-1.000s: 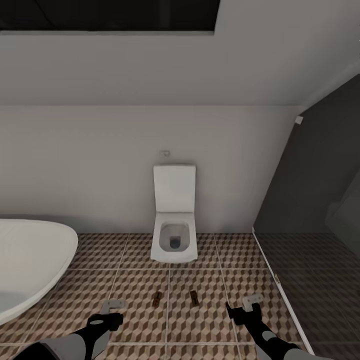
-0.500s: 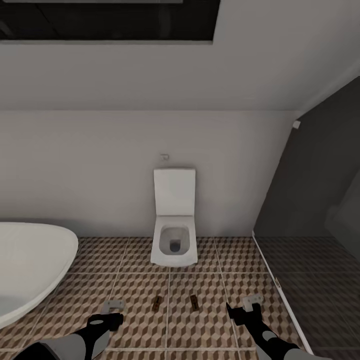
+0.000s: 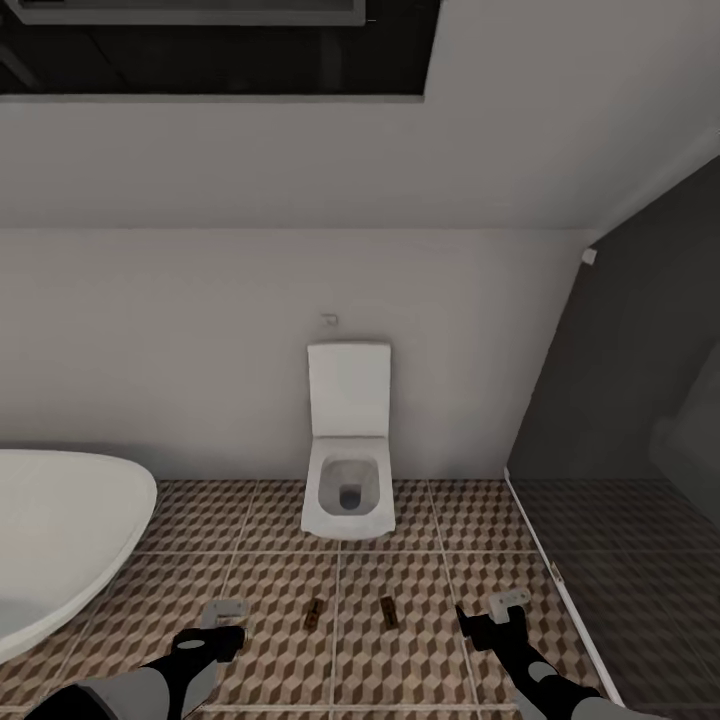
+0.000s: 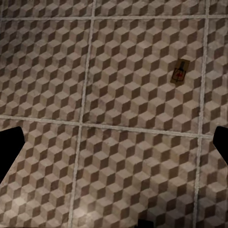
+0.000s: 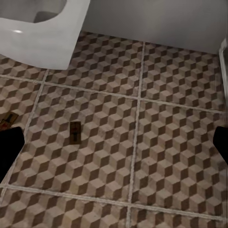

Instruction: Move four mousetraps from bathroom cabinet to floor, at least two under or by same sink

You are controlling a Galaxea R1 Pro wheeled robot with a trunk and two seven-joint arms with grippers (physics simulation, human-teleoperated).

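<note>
Two mousetraps lie on the cube-patterned bathroom floor in front of the toilet, one at the left and one at the right, a short gap apart. In the left wrist view one mousetrap lies ahead of my left gripper, whose fingers stand wide apart. The right wrist view holds two mousetraps beyond my right gripper, also open and empty. Both grippers hover high over the tiles, the left gripper left of the traps and the right gripper right of them. The cabinet and the sink are out of view.
A square white toilet stands against the back wall, straight ahead. A big oval white bathtub fills the left. A dark glass shower screen with greyer tiles behind it closes off the right. A dark window sits high up.
The whole picture has slid downward, so the camera has moved. The two mousetraps lie where they were, and both grippers stay open in the same pose.
</note>
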